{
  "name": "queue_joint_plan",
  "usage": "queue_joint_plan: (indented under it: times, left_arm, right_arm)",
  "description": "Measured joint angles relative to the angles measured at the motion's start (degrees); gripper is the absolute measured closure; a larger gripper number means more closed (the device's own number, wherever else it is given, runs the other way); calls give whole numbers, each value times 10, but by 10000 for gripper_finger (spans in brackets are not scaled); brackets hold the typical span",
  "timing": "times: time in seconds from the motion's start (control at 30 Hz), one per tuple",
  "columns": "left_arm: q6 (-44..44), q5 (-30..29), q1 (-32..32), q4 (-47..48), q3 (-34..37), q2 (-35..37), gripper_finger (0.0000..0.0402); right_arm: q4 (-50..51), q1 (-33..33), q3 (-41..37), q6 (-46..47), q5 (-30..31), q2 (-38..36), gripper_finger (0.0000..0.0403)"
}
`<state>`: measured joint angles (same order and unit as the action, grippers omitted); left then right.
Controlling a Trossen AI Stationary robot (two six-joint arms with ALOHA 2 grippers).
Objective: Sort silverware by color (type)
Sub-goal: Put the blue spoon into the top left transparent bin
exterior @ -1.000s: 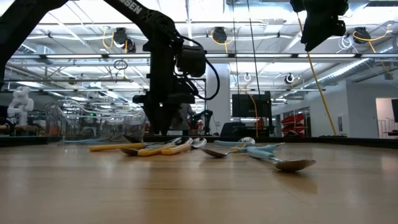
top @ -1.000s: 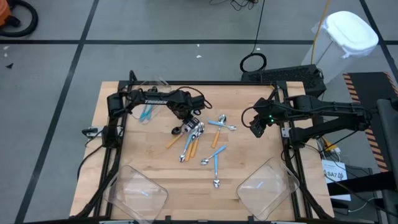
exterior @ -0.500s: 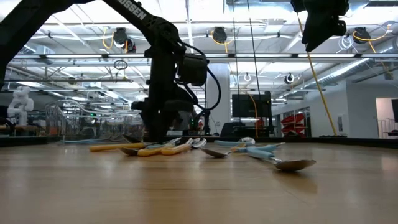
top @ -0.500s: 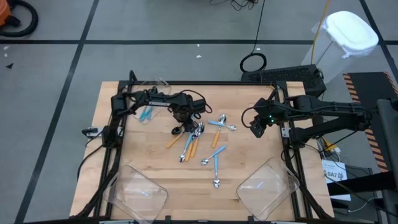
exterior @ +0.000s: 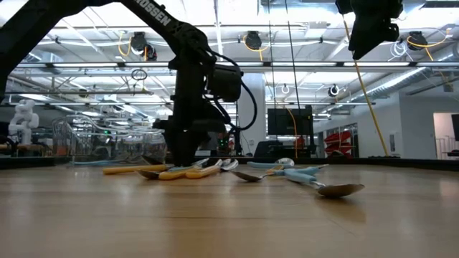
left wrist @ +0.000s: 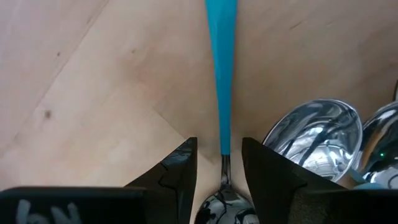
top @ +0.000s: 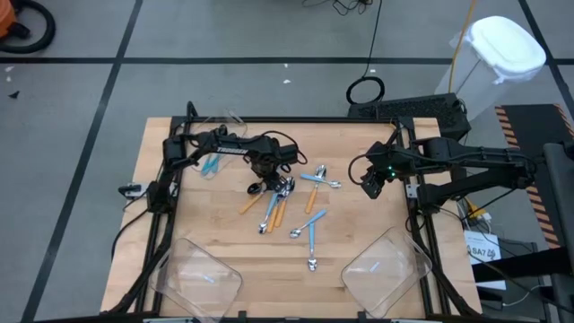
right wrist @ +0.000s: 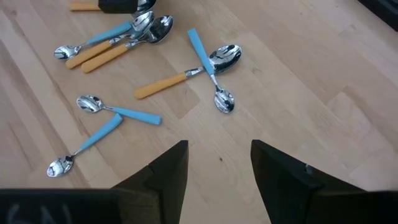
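The silverware lies scattered mid-table: spoons with light-blue or orange handles, some overlapping in a pile. My left gripper points straight down over the pile's far-left part, low above the wood. It is open, one finger on each side of a blue-handled spoon's thin neck, with a gap on both sides. The spoon lies flat on the wood, its handle running away from the fingers. My right gripper hangs open and high over the table's right part, holding nothing.
Shiny spoon bowls lie right beside the left fingers. A clear bin at the far left holds blue-handled spoons. Two more clear bins stand at the near left and near right. Bare wood lies between them.
My left gripper has sunk toward the spoon pile, still pointing down, and its fingers now reach almost to the table. The spoons have not shifted.
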<state>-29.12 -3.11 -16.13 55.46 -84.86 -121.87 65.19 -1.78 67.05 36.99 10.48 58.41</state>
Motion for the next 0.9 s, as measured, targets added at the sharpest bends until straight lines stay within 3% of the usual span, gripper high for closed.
queue_joint_plan:
  times: [0.53, 0.9]
  left_arm:
    - [6, 1, 9, -18, 2, -4, 375]
    - [14, -4, 9, -26, 3, -4, 395]
  right_arm:
    - [-2, 0, 0, 5, 1, 0, 232]
    - [-2, 0, 0, 3, 2, 0, 232]
